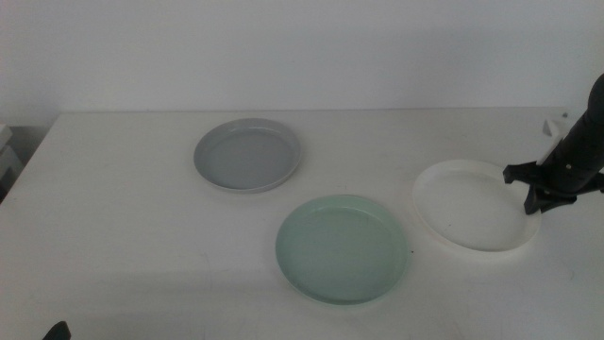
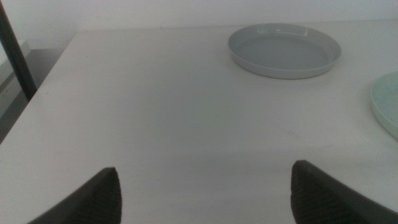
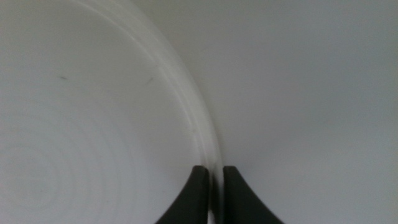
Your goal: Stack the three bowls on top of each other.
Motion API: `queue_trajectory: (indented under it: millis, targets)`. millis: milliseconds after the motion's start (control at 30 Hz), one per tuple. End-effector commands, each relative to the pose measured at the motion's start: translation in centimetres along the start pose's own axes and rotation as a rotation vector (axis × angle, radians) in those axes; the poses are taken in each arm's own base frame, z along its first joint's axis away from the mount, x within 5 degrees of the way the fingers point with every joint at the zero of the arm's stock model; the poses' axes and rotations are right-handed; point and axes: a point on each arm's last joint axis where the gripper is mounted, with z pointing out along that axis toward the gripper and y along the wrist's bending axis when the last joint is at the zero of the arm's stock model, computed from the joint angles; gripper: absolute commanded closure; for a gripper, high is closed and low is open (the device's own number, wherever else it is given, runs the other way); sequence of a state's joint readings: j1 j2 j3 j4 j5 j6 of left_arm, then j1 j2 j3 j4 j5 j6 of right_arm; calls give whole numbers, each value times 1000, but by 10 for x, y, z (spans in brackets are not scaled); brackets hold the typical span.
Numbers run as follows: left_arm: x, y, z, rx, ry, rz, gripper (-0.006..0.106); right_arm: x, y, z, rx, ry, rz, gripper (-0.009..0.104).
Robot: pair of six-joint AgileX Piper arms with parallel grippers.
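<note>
Three bowls are apart on the white table. The grey bowl (image 1: 248, 155) (image 2: 284, 50) sits at the back centre-left. In front of it, towards the middle, is the mint green bowl (image 1: 342, 247) (image 2: 387, 103). The white bowl (image 1: 475, 205) (image 3: 81, 124) lies at the right. My right gripper (image 1: 534, 200) (image 3: 215, 186) is shut on that bowl's right rim, one jaw inside and one outside. My left gripper (image 2: 205, 193) waits open and empty over the table's near left part.
A dark upright post (image 2: 15, 53) stands off the table's left edge. A small white part of the right arm shows at the far right.
</note>
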State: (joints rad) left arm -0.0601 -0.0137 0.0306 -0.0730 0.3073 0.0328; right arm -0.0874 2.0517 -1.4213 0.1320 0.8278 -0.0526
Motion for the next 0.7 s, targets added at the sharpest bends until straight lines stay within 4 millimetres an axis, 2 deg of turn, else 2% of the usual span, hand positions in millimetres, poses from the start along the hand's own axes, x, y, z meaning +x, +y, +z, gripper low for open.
queue_trajectory:
  millis: [0, 100, 200, 267, 367, 467, 667]
  targets:
    - [-8, 0, -2, 0, -88, -17, -4, -9, 3, -47, 2, -129, -7, 96]
    - [-8, 0, -2, 0, -88, -17, -4, -7, 7, -86, -3, -222, -6, 96]
    - [-8, 0, -2, 0, -88, -17, -4, 2, 20, -130, -16, -306, -35, 96]
    - [-8, 0, -2, 0, -88, -17, -4, 11, 37, -156, -39, -352, -57, 96]
    - [-8, 0, -2, 0, -88, -17, -4, 27, 67, -180, -83, -384, -113, 96]
    - [-8, 0, -2, 0, -88, -17, -4, 41, 98, -190, -143, -374, -156, 96]
    - [-8, 0, -2, 0, -88, -17, -4, 60, 151, -180, -217, -306, -247, 96]
